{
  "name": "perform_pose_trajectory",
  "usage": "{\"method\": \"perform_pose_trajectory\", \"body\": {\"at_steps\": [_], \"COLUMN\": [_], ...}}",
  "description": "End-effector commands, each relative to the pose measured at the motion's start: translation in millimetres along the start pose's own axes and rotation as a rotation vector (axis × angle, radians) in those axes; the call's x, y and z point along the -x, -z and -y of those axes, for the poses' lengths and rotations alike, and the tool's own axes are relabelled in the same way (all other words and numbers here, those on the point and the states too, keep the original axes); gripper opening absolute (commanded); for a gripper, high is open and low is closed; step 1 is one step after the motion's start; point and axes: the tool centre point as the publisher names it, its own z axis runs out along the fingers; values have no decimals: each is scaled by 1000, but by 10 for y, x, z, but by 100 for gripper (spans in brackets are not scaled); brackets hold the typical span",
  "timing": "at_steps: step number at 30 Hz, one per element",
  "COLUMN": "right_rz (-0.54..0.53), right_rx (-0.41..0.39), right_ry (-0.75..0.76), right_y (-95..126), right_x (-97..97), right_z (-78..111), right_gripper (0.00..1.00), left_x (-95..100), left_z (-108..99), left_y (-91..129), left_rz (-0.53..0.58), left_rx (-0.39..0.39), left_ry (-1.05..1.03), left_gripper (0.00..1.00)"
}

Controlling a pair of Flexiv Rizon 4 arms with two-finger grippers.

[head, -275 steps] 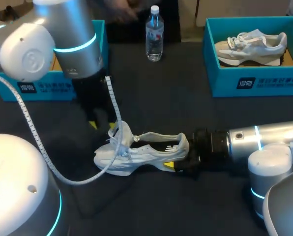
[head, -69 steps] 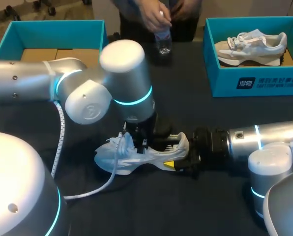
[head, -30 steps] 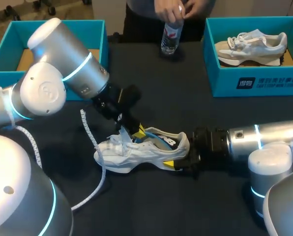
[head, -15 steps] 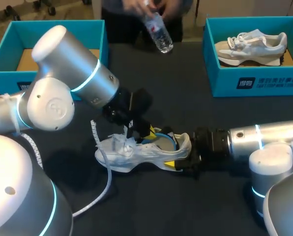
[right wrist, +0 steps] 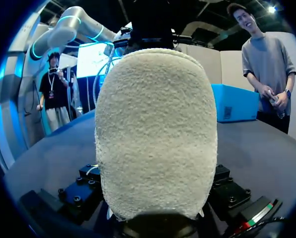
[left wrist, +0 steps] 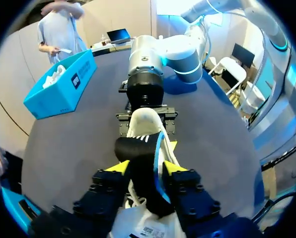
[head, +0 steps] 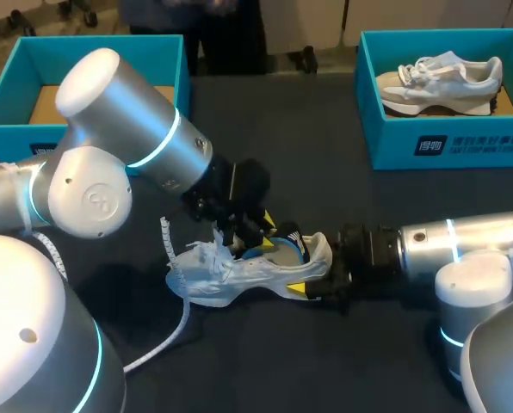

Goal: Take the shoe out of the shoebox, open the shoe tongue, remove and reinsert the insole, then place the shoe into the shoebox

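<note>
- Your left gripper is right over the shoe, and its yellow tips are pinching the insole from both sides.
- That insole is black with a blue edge. It curls up out of the shoe's opening, with its heel end raised above the collar.
- How much of the insole sits inside the shoe, I can't tell from here.
- The shoe itself is white and lies on the bench, out in the middle, well apart from both boxes.
- Its toe points towards your left arm's side and its heel points straight at your right arm.
- Your right gripper is clamped on that heel, one finger on each side. In the right wrist view the fuzzy heel fills almost everything ahead of it.
- Laces and tongue are bunched up loose at the front of the shoe, just under your left arm.
- The white coiled cable from your left arm drapes down onto the bench beside the toe.
- The left shoebox stands at the far left corner, open, with bare cardboard showing inside.
- The right shoebox stands at the far right and holds a second shoe, pale with beige panels, lying inside it.
</note>
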Motion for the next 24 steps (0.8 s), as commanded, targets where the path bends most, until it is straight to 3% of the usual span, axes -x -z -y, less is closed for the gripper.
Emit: {"method": "perform_pose_trajectory", "body": {"at_steps": [1,24], "right_rz": [2,2], "right_rx": [-3,-3], "right_ry": [0,0], "right_y": [-15,-15], "right_x": [-6,-6], "right_z": [-15,-15], "right_gripper": [0,0], "left_x": [-99,-139], "left_z": [53,230], "left_y": [72,-40], "left_rz": [31,205], "left_rx": [27,303], "left_ry": [-28,-360], "left_gripper": [48,49]}}
